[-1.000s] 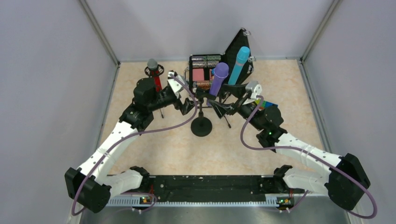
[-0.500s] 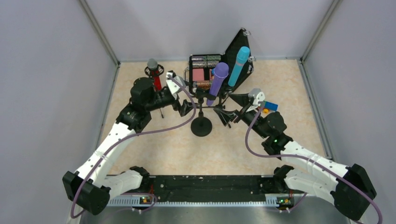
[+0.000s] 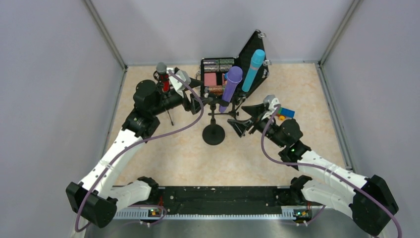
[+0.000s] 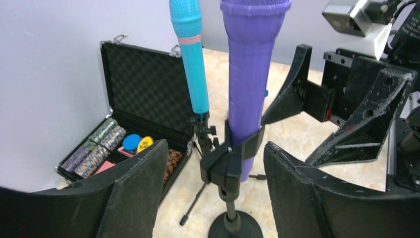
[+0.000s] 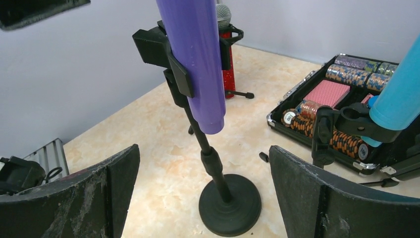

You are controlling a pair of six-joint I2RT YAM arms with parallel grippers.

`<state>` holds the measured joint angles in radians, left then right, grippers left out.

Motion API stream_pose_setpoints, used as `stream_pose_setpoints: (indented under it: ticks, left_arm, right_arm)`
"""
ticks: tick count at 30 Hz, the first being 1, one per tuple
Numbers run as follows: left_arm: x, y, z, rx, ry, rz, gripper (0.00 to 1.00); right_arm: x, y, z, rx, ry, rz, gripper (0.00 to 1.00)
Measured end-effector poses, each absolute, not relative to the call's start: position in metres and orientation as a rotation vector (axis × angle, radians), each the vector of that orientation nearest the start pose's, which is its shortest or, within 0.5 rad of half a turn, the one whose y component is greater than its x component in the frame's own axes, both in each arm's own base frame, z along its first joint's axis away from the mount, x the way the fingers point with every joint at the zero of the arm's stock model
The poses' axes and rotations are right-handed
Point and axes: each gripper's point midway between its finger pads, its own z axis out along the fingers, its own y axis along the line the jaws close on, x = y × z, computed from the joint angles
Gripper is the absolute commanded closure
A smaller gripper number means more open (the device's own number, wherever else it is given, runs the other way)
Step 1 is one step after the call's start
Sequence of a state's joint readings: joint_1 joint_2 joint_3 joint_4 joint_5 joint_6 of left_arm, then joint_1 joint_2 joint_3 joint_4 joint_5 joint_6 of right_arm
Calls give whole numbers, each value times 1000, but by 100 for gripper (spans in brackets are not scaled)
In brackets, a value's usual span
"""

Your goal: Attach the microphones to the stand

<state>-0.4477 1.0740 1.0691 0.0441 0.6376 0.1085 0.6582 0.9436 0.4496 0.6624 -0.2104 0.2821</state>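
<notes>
**Top view:** purple mic (image 3: 231, 85) sits clipped in the stand (image 3: 213, 135) mid-table, tilted, head toward the back. Blue mic (image 3: 253, 68) is just right of it, in front of the open lid of the chip case (image 3: 217, 74); its holder is hidden. Red mic (image 3: 164, 83) w/ silver mesh head stands back-left, lower part hidden behind the left arm. Left gripper (image 3: 194, 103) is just left of the stand pole; its jaws are hard to read here. Right gripper (image 3: 247, 118) is right of the pole, jaws wide, empty. Brick car (image 3: 284, 114) is partly hidden behind the right wrist.

**Left wrist:** left gripper (image 4: 215, 148) is spread wide w/ nothing btwn the pads. Purple mic (image 4: 252, 74) has a ribbed body and sits in a black clip (image 4: 230, 159) beyond the fingers; its head is mostly cut off at the top. Blue mic (image 4: 192, 59) has a pink band, top cut off. Right gripper (image 4: 332, 109) is on the far side of the stand, also gaping. Chip case (image 4: 143, 96) is open at left.

**Right wrist:** right gripper (image 5: 204, 150) is wide and holds nothing; the stand (image 5: 230, 203) is ahead of the fingers, not touched. Only the lower end of the purple mic (image 5: 195, 64) shows. Red mic (image 5: 228, 69) is glittery, behind the clip, partly covered. Blue mic (image 5: 401, 94) is at the right edge, mostly cut off, seated in a ring holder (image 5: 349, 116). A dark object at bottom left is too unclear to name.
</notes>
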Motion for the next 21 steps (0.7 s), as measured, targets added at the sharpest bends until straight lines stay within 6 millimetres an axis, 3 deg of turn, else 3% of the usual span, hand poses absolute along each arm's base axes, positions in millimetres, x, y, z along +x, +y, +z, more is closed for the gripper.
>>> stream_pose_setpoints:
  ticks: [4, 8, 11, 21]
  left_arm:
    - [287, -253, 387, 879, 1298, -791, 53]
    - [295, -260, 390, 877, 1298, -820, 64]
    - [301, -266, 382, 881, 1321, -841, 72]
    - [294, -286, 365, 931, 1344, -906, 77]
  right_arm:
    - [253, 255, 262, -444, 1417, 923, 1]
    - [255, 255, 255, -442, 1447, 921, 1]
    - [256, 255, 250, -441, 1463, 921, 1]
    - [259, 256, 240, -441, 1497, 913, 1]
